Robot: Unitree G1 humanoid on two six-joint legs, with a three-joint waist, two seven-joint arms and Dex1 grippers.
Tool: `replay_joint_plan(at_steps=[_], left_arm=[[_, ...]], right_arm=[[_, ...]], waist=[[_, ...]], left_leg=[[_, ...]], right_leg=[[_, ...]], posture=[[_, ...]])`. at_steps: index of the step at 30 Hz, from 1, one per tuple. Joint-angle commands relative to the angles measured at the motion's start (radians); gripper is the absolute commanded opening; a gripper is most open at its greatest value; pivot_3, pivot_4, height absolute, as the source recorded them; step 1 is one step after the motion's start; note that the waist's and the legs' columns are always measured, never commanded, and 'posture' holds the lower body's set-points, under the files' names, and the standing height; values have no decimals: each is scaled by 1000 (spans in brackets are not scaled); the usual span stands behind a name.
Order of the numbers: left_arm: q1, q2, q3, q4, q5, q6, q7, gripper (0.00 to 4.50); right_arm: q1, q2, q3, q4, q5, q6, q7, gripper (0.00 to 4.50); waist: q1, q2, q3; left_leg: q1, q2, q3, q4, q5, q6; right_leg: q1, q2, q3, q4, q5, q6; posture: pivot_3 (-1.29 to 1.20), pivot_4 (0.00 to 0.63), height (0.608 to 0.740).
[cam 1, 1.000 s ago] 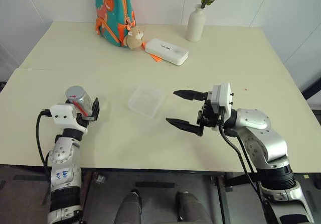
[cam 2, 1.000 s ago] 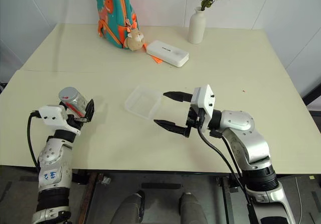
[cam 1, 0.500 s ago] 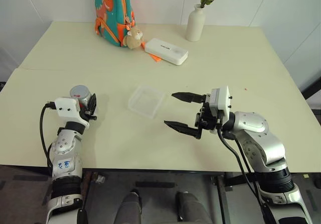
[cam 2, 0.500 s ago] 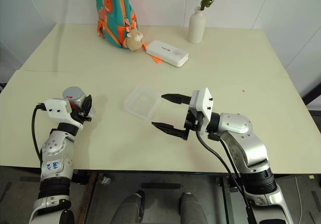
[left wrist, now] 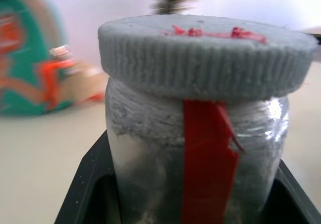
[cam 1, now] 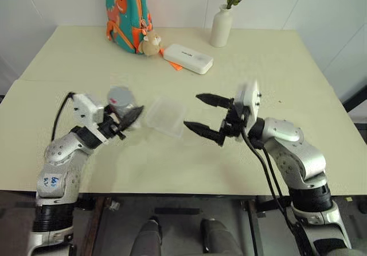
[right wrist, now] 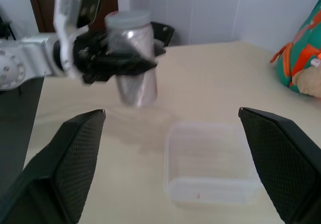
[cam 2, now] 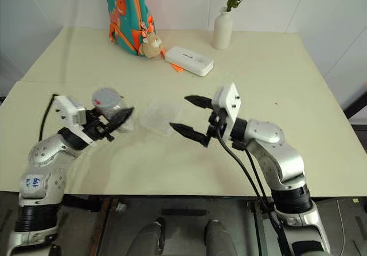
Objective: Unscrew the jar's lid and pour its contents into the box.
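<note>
The jar (cam 1: 121, 102), silvery-grey with a red strip, hangs upright above the table just left of the box (cam 1: 166, 115). My left gripper (cam 1: 129, 117) is shut on the jar's body, and the grey lid (left wrist: 205, 53) with red marks sits on top. The right wrist view shows the jar (right wrist: 134, 68) beyond the clear shallow box (right wrist: 210, 161). My right gripper (cam 1: 192, 111) stands open, pointing left at the box's right edge with nothing between its fingers. The contents cannot be made out through the jar's wall.
At the back of the table (cam 1: 275, 72) stand a teal and orange backpack (cam 1: 127, 9) with a small plush toy (cam 1: 150, 43), a flat white case (cam 1: 187, 58) and a white vase (cam 1: 221, 26) with flowers. A seam crosses the tabletop on the left.
My left gripper has shut on the jar, lifted it off the table and carried it right toward the box, its wrist turning inward. The right gripper has risen slightly.
</note>
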State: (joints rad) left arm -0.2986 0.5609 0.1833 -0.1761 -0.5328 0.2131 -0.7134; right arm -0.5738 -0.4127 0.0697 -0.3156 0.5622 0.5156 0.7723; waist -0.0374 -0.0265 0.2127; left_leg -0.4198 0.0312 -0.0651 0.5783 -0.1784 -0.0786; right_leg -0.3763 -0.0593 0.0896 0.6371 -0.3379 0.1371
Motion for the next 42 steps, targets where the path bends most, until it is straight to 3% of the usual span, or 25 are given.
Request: replay_joint_plan(at_steps=[1,6,13,28,34,39,42], left_arm=[[-42,43,-59,-20,-49,97,-108,1967],[-112,19,-134,0,-24,123,-164,1967],[-138,-15,-149,11,-19,127,-175,1967],[-155,-47,-143,12,-15,126,-169,1967],[-158,-52,-140,13,-19,120,-171,1967],[-157,-46,-140,11,-46,129,-218,1967],[-175,-31,-151,36,-77,142,-308,1967]], right_arm=[[-70,50,10,-79,83,106,-59,4500],[-139,109,59,-60,58,175,-122,4500],[-185,167,110,-13,14,203,-168,4500],[-196,182,112,16,-10,191,-143,4500],[-194,188,107,6,-5,182,-125,2636],[-184,173,106,-5,19,189,-79,2577],[-186,106,110,-18,100,182,120,2577]], waist=[[0,0,0],[6,0,0],[2,0,0],[3,0,0],[4,0,0],[3,0,0],[5,0,0]], left_leg=[[0,0,0,-1,0,0],[-2,0,0,-1,0,0],[-2,0,0,-3,-1,0],[-3,0,0,-2,-1,0],[-3,0,0,-2,-1,0],[-3,0,0,-2,-1,0],[-3,0,0,-2,-1,0]], right_leg=[[-1,0,0,0,0,-1],[-2,0,0,-2,-1,-1],[-3,0,0,-2,-1,-1],[-3,0,0,-2,-1,0],[-3,0,0,-2,-1,0],[-3,0,0,-2,-1,0],[-3,0,0,-2,-1,0]], posture=[[0,150,740],[0,150,740],[0,150,740],[0,150,740],[0,150,740],[0,150,740],[0,150,740]])
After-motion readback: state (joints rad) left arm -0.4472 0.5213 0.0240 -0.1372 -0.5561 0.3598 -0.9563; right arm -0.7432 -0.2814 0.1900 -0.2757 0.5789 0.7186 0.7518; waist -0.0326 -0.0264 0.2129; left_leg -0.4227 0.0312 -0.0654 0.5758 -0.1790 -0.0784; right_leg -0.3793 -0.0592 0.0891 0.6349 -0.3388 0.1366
